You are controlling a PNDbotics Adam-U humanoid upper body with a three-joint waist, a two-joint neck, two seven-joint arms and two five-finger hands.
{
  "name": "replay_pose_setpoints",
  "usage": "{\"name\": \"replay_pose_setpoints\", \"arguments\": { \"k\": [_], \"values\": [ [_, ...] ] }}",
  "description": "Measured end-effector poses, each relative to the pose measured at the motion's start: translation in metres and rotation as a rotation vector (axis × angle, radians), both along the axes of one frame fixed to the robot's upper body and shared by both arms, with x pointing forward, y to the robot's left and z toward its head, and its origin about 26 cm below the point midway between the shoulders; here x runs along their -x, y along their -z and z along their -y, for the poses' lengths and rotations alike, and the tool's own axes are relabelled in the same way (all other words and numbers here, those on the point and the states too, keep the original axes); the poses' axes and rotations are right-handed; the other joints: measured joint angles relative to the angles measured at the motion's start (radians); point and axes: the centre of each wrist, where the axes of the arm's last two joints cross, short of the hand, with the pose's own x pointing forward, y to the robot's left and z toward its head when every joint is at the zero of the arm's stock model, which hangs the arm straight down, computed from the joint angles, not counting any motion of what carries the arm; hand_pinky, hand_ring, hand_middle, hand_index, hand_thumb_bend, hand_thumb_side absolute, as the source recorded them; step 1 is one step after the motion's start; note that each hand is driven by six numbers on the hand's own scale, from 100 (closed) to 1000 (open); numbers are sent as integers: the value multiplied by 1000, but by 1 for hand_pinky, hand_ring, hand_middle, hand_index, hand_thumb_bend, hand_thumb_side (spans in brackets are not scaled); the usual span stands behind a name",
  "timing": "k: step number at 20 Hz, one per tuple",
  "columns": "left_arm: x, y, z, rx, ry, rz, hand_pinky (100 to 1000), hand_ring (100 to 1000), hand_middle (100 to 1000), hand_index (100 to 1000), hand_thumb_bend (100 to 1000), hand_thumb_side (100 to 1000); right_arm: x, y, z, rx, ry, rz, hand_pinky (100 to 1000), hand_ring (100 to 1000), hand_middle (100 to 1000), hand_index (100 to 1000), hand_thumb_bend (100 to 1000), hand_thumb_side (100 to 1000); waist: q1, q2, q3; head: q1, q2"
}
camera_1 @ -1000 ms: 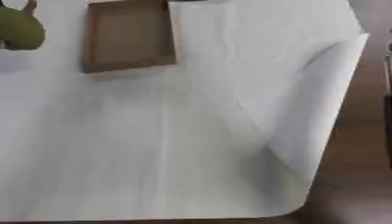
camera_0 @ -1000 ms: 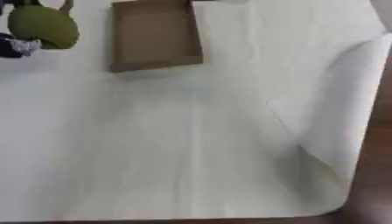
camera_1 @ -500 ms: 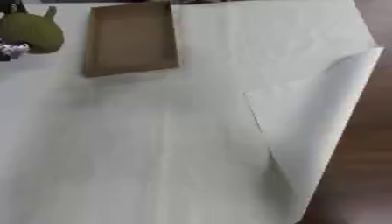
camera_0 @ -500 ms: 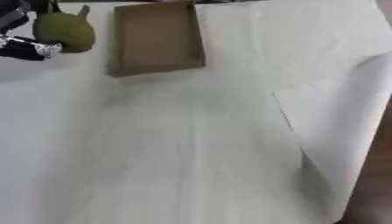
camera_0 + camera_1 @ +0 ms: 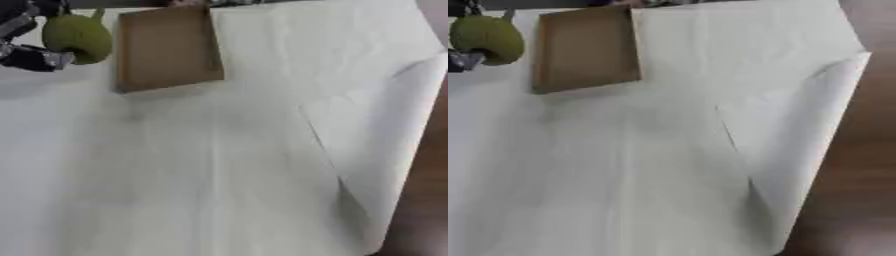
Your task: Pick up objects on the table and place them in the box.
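I am looking down at the table (image 5: 175,190), which is lying under a pale cloth (image 5: 376,125) whose right edge is folding back over itself, showing dark wood (image 5: 859,165) beyond it.

My left robot hand (image 5: 31,52) is coming in at the upper left corner, black with silver parts, and it is holding a green round fruit (image 5: 77,36). The fruit is looking like a pear or an apple, its long axis running roughly left to right across the view, with a short stem pointing toward the far edge. The fingers are wrapping the fruit from the left and from above, though the blur is keeping me from telling just how each one is lying. The fruit is sitting just beside the left wall of the box (image 5: 168,47), outside it, and I cannot tell whether it is touching that wall.

The box is a shallow brown cardboard tray, its long axis running roughly from left to right. Its floor is showing bare.

I am seeing no label, brand or writing on the box, the fruit or the cloth.

My right robot hand is showing in neither view.
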Motion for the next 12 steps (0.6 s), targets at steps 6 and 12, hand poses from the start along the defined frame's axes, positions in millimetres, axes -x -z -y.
{"name": "replay_pose_setpoints", "arguments": {
  "k": [6,12],
  "values": [
    [-2,-10,-1,41,-22,27,414,440,488,651,100,389,0,-3,-3,4,-14,7,829,745,641,859,100,613,11,1,-34,27,-6],
    [-5,-14,-1,109,-53,46,413,442,490,653,100,417,1,-5,-6,10,-24,15,830,746,640,859,100,613,18,20,-62,59,-27]
  ]
}}
